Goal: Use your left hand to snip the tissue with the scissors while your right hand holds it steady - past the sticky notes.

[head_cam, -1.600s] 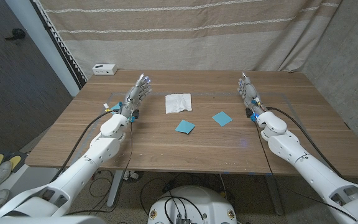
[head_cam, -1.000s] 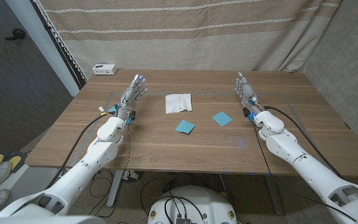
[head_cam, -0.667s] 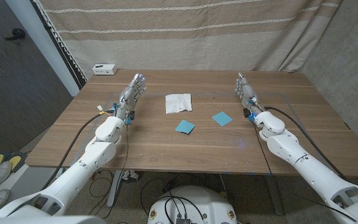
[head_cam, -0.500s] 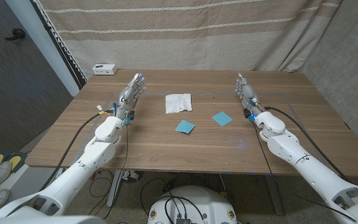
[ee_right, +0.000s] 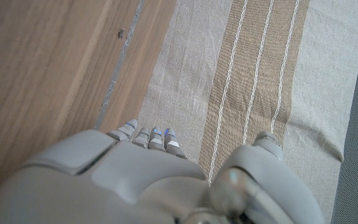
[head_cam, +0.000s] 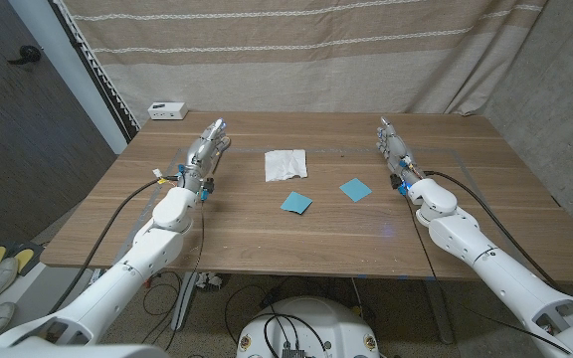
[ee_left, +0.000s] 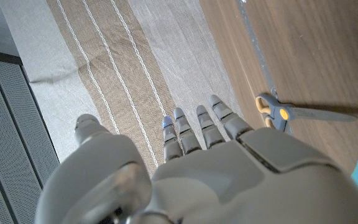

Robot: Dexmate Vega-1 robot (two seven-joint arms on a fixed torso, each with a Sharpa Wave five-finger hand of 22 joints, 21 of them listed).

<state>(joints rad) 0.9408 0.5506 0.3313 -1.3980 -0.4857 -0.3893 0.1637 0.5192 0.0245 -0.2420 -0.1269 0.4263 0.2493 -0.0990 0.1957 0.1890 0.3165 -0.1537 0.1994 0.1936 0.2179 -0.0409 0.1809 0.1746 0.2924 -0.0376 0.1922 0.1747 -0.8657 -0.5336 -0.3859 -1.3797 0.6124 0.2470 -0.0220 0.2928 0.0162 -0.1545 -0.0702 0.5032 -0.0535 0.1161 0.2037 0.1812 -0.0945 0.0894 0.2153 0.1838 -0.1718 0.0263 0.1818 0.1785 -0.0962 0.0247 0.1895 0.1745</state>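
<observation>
While I watch from the head camera, nearest on the bench (head_cam: 267, 239) lie two blue sticky notes: one (head_cam: 295, 203) toward the middle and a second (head_cam: 354, 189) just to its right and slightly farther back, both flat squares turned cornerwise and well apart from either arm. Beyond them the tissue (head_cam: 286, 165) lies flat, a white folded square with a soft, crinkled surface, untouched and between the two arms.

My left robot hand (head_cam: 205, 147) sits at the left of the tissue, fingers straight and apart, holding nothing. My right robot hand (head_cam: 394, 145) mirrors it on the far right, fingers extended together and empty, standing on its edge as far as I can tell.

Seen from the left wrist camera, the scissors (ee_left: 291, 112) lie on the wood to the right of the left fingers (ee_left: 199, 127), with yellow and grey handles and closed metal blades; they are apart from the robot hand.

Brown wood with a fine straight grain makes up the bench top. At its far left corner rests a small white box (head_cam: 167, 110). Behind hangs a beige woven curtain (head_cam: 296, 50) with pale stripes, and a dark panel (head_cam: 18, 129) stands at the left.
</observation>
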